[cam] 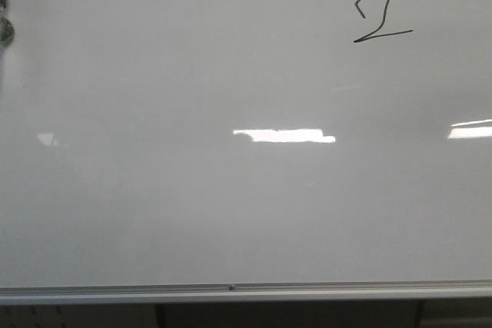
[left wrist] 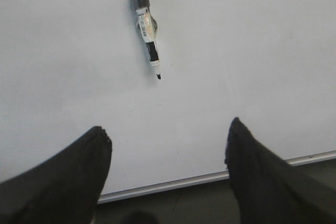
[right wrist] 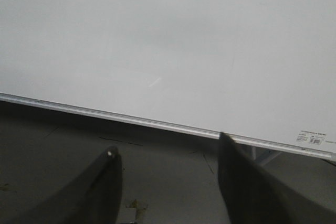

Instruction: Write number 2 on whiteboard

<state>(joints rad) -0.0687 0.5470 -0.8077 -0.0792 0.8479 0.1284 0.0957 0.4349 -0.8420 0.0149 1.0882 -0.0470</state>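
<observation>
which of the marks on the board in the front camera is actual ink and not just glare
The number 2, high on the right of the whiteboard: thin black strokes, whereas the other marks are bright white reflections.

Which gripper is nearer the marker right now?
Left. The marker lies on the whiteboard ahead of the open left gripper, untouched. The right gripper, also open, sees only board and floor, no marker.

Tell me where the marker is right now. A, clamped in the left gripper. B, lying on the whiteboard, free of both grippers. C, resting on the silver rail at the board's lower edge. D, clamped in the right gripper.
B: in the left wrist view the marker lies alone on the whiteboard, clear of the open left gripper; the right gripper is open and empty.
</observation>
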